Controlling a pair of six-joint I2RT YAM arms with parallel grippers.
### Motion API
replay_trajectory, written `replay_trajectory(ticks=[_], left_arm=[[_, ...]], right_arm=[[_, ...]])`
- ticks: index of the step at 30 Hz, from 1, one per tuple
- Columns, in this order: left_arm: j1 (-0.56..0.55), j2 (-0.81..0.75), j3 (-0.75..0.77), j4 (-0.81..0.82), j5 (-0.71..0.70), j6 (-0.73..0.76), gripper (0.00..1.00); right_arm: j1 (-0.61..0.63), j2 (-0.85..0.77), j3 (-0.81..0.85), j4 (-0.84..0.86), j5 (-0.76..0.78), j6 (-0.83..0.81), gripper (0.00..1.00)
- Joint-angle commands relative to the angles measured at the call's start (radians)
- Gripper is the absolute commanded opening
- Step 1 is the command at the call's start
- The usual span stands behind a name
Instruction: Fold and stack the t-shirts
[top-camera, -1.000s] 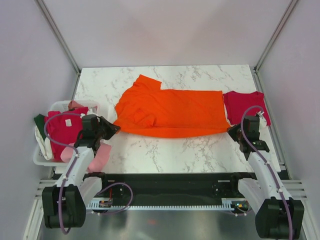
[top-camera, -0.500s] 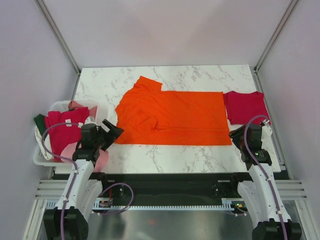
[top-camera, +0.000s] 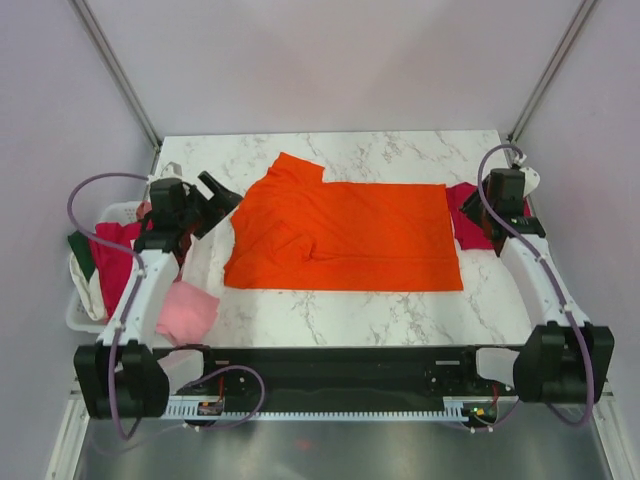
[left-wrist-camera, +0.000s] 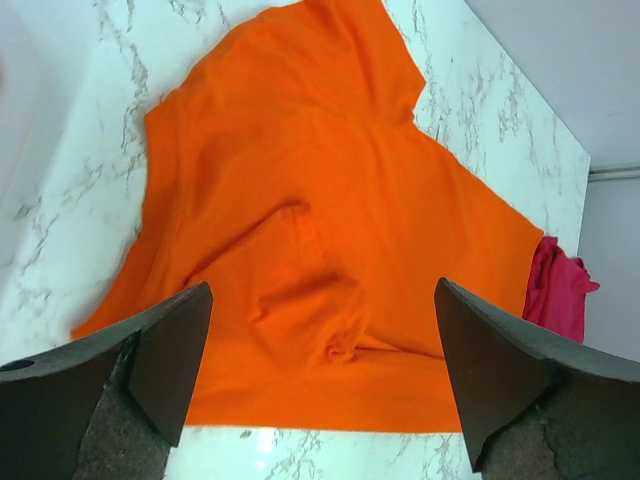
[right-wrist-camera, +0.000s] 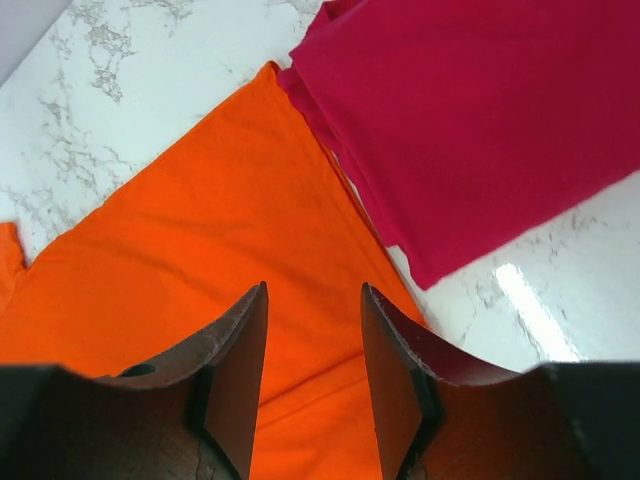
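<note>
Orange tee (top-camera: 345, 235): bright and plain, no print I can see. Crimson tee (right-wrist-camera: 500, 120): deep red, plain. Counter (top-camera: 400, 155): white marble pattern with grey veins. Basket (top-camera: 85, 318): white. In it I make out a magenta tee (top-camera: 115, 260), a dark green tee (top-camera: 80, 248) and a white tee (top-camera: 92, 293). Pink tee (top-camera: 185, 312): pale, plain. Left end effector (left-wrist-camera: 320, 380) and right end effector (right-wrist-camera: 312, 370): dark grey fingers. Arms (top-camera: 150, 290): white with black joints. Cables (top-camera: 69, 205): purple.
</note>
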Motion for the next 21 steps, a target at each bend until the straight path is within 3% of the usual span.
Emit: replay_trajectory(ticks=[1,5,10,14,18,21], left_arm=[[-0.010,0.190,0.100,0.110,0.045,0.048,1.00],[-0.010,0.423,0.236,0.271,0.132,0.074,1.00],[-0.008,0.618,0.364,0.324,0.109,0.028,1.00],[-0.008,0.819,0.549,0.341,0.170,0.022,1.00],[-0.010,0.922,0.647,0.324,0.145,-0.007,1.00],[-0.010,0.959,0.641,0.445,0.116,-0.065,1.00]], right_arm=[[0.009,0.143,0.114,0.079,-0.003,-0.077,0.50],[0.015,0.318,0.223,0.101,-0.005,-0.098,0.47],[0.026,0.574,0.407,0.098,-0.022,-0.101,0.41],[0.035,0.737,0.539,0.089,-0.017,-0.103,0.41],[0.037,0.852,0.645,0.081,-0.005,-0.103,0.41],[0.037,0.900,0.693,0.096,0.000,-0.098,0.41]])
